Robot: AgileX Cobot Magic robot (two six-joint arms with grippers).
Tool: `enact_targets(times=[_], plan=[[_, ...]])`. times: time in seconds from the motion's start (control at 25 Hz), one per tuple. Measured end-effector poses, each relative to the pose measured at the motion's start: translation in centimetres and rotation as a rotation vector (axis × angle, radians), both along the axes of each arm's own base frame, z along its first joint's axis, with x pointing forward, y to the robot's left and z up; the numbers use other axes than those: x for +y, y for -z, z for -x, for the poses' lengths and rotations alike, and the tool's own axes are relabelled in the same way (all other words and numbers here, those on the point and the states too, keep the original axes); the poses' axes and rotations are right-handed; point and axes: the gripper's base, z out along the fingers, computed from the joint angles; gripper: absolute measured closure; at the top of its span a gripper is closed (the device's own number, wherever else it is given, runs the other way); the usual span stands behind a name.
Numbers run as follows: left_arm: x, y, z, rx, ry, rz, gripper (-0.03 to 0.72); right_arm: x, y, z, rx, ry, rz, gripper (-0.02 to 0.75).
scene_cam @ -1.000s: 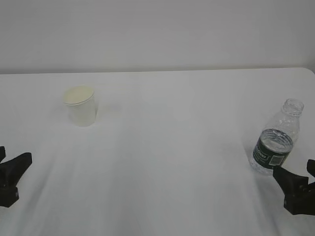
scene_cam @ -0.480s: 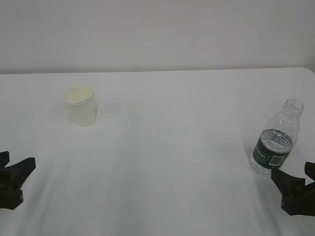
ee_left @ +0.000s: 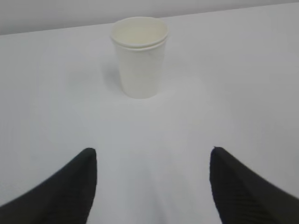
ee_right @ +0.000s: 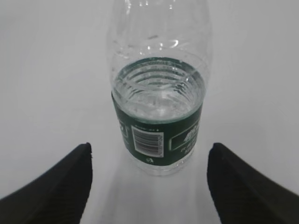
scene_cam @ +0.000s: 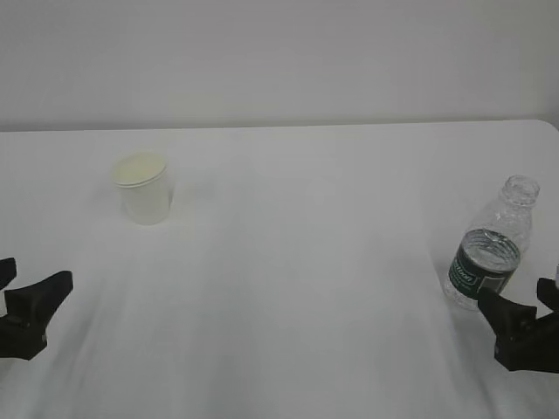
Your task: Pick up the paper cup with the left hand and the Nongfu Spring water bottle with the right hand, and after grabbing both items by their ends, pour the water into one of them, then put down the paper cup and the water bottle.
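Both pincers lined up, nothing grabbed yet

The paper cup (scene_cam: 141,188) stands upright on the white table (scene_cam: 306,262), far left, well ahead of the left pincer (ee_left: 152,186), whose jaws are spread wide and empty, framing it for a straight approach. The Nongfu Spring water bottle (ee_right: 159,102) stands uncapped on the right with the water (ee_right: 156,95) up to about the label's top edge, just in front of the right pincer (ee_right: 149,184), also wide open and empty. My guess: bottle gets gripped first, it's way closer.
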Motion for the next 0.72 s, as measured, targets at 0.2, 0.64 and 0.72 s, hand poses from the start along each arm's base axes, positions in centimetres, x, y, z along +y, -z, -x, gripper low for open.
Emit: enact_targets(times=[0.2,0.64,0.72], plan=[[-0.1,0.2,-0.6,0.007,-0.002,-0.002,0.089,0.1,1.3,-0.5,0.055,0.000,0.008,0.165],[-0.3,0.8,-1.0,0.032,-0.004,-0.009,0.089,0.3,1.9,-1.7,0.062,-0.008,0.008,0.165],[-0.3,0.8,-1.0,0.032,-0.004,-0.009,0.093,0.3,1.9,-1.9,0.057,-0.008,0.007,0.165]])
